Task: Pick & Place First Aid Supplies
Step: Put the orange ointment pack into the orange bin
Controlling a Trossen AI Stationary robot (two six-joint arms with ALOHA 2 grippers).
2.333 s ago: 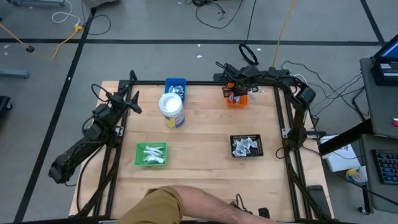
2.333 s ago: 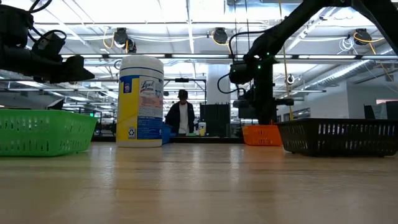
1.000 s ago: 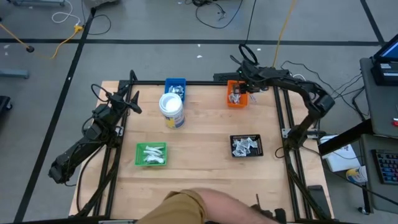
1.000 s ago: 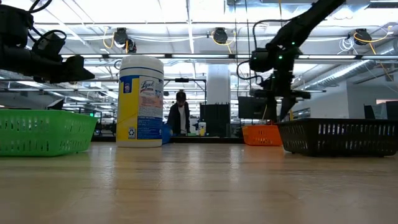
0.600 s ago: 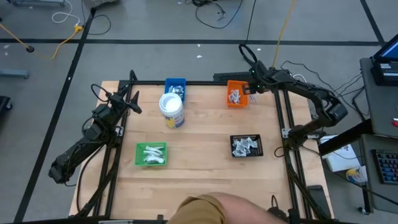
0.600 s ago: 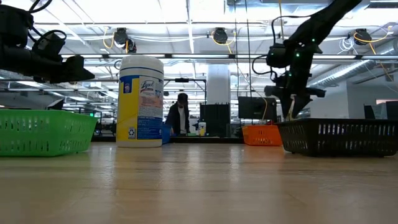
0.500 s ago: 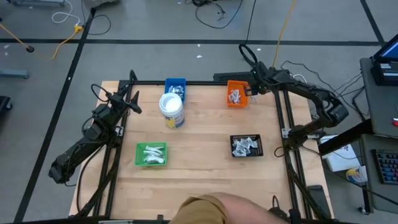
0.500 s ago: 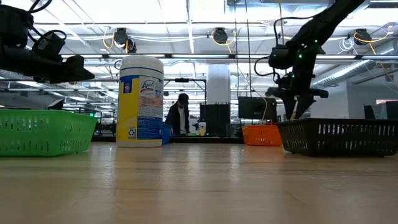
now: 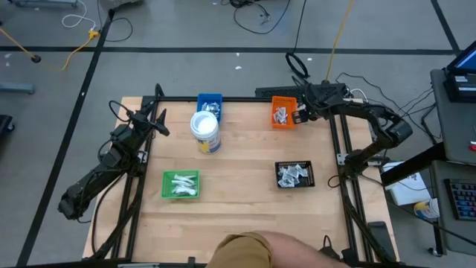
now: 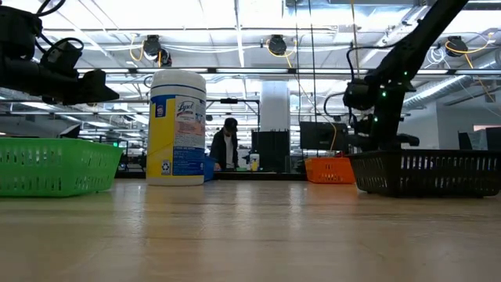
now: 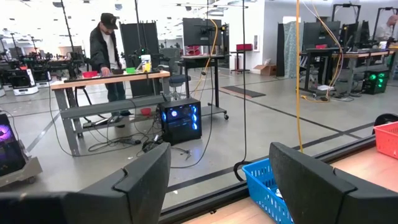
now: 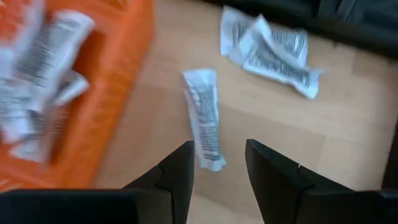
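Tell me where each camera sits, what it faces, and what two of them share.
High: overhead, straight down on the table; both arms show.
Low: table height, level toward the room; right gripper behind the black tray.
Left wrist: looks past its open fingers off the table.
Right wrist: down at loose packets on wood.
High and right wrist share the orange tray.

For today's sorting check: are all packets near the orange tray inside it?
No: the right wrist view shows packets lying on the table beside the orange tray.

Four trays: blue (image 9: 210, 100), orange (image 9: 282, 112), green (image 9: 181, 184), black (image 9: 295, 174); one tub (image 9: 205, 131).
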